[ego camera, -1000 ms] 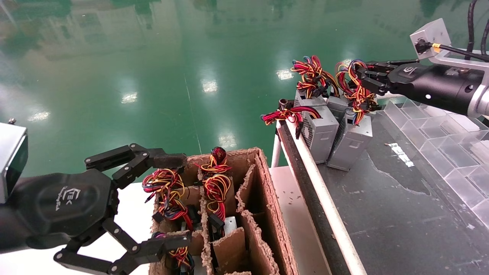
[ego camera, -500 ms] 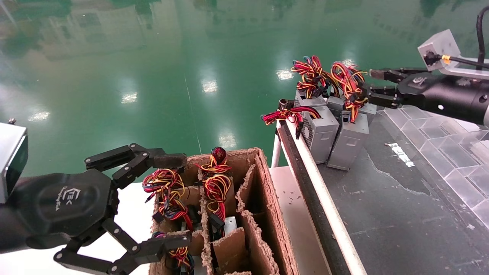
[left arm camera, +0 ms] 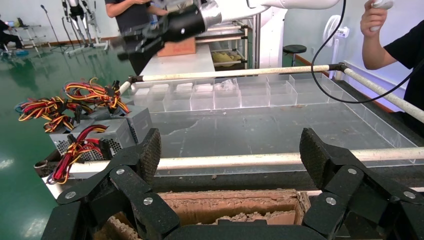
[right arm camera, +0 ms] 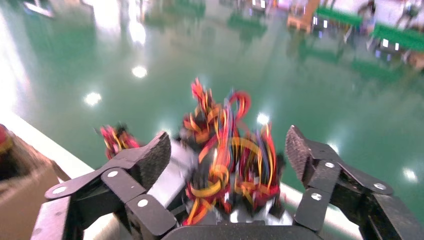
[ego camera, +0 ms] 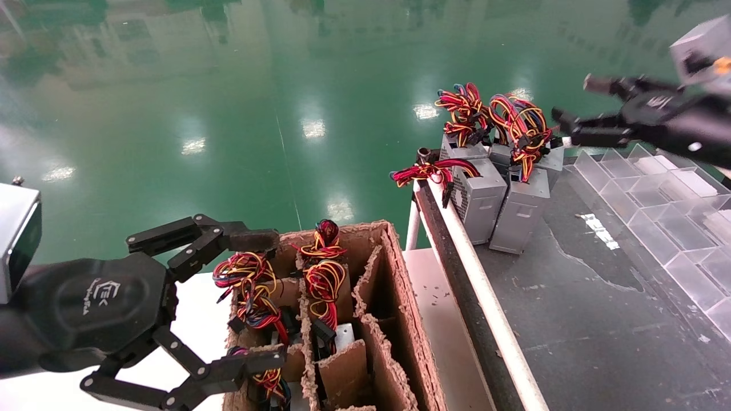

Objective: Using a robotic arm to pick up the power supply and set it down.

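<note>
Hovering with fingers spread wide and empty, the right gripper (ego camera: 577, 108) hangs just beside and above the power supply (ego camera: 522, 208), which stands upright on the dark table (ego camera: 599, 319) among similar units.

The power supply (ego camera: 521, 208) stands on the table (ego camera: 594, 308), right of another unit (ego camera: 482, 200).

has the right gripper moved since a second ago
Yes. The right gripper was shut on the wire bundle of the power supply; it has let go, opened, and pulled back up and to the right, clear of the wires.
</note>
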Tool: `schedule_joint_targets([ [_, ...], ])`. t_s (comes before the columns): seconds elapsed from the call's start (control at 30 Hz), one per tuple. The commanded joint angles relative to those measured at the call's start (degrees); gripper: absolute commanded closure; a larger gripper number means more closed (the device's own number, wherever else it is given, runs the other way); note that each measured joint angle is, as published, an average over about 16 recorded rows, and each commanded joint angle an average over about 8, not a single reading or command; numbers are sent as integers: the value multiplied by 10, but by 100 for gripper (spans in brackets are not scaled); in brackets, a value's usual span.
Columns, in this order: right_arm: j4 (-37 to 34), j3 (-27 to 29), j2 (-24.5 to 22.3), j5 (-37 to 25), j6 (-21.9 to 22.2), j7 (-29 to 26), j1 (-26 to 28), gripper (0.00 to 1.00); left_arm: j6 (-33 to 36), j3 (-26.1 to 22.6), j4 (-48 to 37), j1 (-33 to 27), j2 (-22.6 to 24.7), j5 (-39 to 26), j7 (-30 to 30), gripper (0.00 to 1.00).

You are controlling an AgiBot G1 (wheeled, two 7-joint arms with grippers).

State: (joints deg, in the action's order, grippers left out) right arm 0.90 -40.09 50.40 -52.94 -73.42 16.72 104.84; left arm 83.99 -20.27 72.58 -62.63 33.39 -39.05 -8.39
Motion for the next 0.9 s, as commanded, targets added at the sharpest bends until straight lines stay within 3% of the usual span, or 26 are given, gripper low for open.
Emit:
schedule_joint_targets([
  [0.03, -1, 8, -7, 12, -17, 1, 1, 0, 0, 0, 0, 0, 0, 0, 0, 0],
  [0.23, 39, 27, -22, 27, -38, -9, -23, 0, 0, 0, 0, 0, 0, 0, 0, 0],
  [0.9, 280, 102, -68, 56, -67, -102, -167, 0, 0, 0, 0, 0, 0, 0, 0, 0],
])
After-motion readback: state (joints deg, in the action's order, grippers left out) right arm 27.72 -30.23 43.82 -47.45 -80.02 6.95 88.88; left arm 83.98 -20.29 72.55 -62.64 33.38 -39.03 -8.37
